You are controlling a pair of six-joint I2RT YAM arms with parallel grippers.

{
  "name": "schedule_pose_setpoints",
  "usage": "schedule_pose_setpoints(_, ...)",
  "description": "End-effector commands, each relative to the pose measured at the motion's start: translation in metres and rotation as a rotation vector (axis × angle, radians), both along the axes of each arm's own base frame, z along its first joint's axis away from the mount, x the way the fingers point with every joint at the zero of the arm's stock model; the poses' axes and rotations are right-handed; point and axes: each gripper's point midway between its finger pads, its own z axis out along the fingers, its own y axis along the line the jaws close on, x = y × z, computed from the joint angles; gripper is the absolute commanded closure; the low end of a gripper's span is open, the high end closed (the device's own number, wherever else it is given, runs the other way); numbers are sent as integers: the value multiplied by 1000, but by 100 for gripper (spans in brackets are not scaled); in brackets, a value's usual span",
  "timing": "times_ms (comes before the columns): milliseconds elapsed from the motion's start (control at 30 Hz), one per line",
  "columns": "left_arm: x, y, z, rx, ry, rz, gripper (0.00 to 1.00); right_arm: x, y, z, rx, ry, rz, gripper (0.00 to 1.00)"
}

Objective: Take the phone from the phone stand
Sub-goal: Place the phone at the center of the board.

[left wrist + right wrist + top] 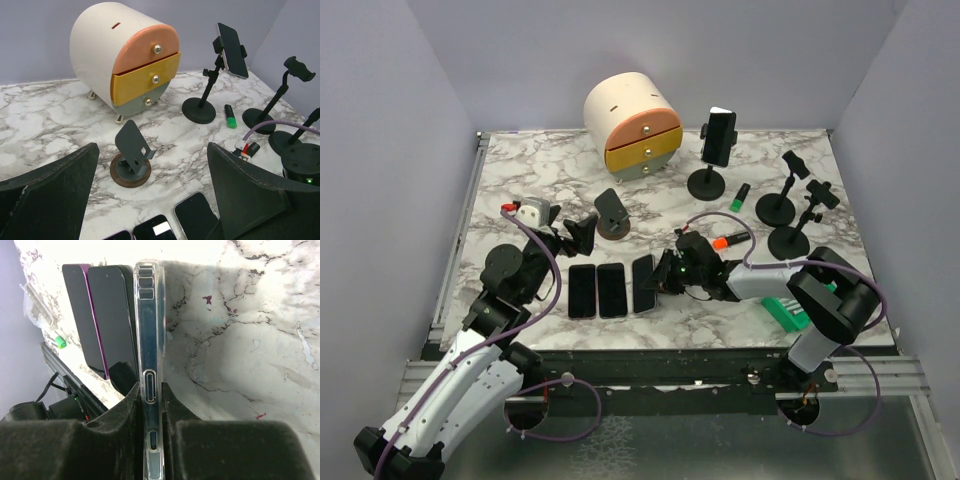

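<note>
While the left arm (510,275) leans forward, jaws wide, the right arm (760,281) stretches low, jaws clamping the phone (148,340).

Bright overhead light, soft shadows, right-wrist glare

Two white-and-black arms with purple cables.
The left arm (470,375) and the right arm (760,282) have white shells between round black joints. A purple cable (525,228) loops along each, with a red tip on the left one. The fingers (50,197) are matt black wedges with a grainy face. A green light (309,180) glows on the right wrist.
</note>
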Motion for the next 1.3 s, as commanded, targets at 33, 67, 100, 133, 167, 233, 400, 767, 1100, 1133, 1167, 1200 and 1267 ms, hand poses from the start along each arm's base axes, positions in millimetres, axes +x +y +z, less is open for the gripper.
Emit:
schedule_pose_setpoints(33, -2, -5, -4, 2, 10, -27, 11, -3, 3, -10, -13, 31, 10, 92)
schedule_pose_setpoints(67, -3, -5, -4, 1, 10, -27, 11, -3, 1, -12, -24, 33, 7, 88)
schedule_pose_setpoints(100, -3, -6, -3, 2, 8, -28, 11, -4, 0, -14, -33, 35, 6, 83)
schedule_pose_setpoints(133, -3, -5, -4, 3, 8, -28, 11, -4, -2, -16, -41, 35, 3, 77)
schedule_pose_setpoints(167, -3, -6, -4, 4, 9, -28, 11, -4, -4, -17, -50, 34, 0, 73)
schedule_pose_setpoints(233, -3, -6, -4, 5, 9, -27, 11, -4, -8, -19, -69, 33, -8, 62)
schedule_pose_setpoints(400, -3, -6, -5, 7, 10, -29, 11, -4, -17, -23, -109, 24, -20, 47)
schedule_pose_setpoints(767, -3, -7, -6, 13, 16, -30, 11, 2, -49, -22, -260, -52, -60, 34)
schedule_pose_setpoints(1100, -4, -8, -7, 16, 19, -34, 11, 8, -49, -26, -290, -81, -36, 40)
schedule_pose_setpoints(1133, -4, -8, -7, 16, 20, -34, 11, 7, -46, -26, -285, -78, -27, 41)
schedule_pose_setpoints(1167, -4, -8, -8, 17, 20, -34, 11, 7, -45, -27, -283, -74, -20, 43)
schedule_pose_setpoints(1200, -4, -8, -7, 16, 18, -34, 11, 6, -42, -27, -272, -70, -13, 44)
schedule_pose_setpoints(1267, -4, -8, -7, 16, 19, -36, 11, 6, -37, -25, -247, -72, 0, 46)
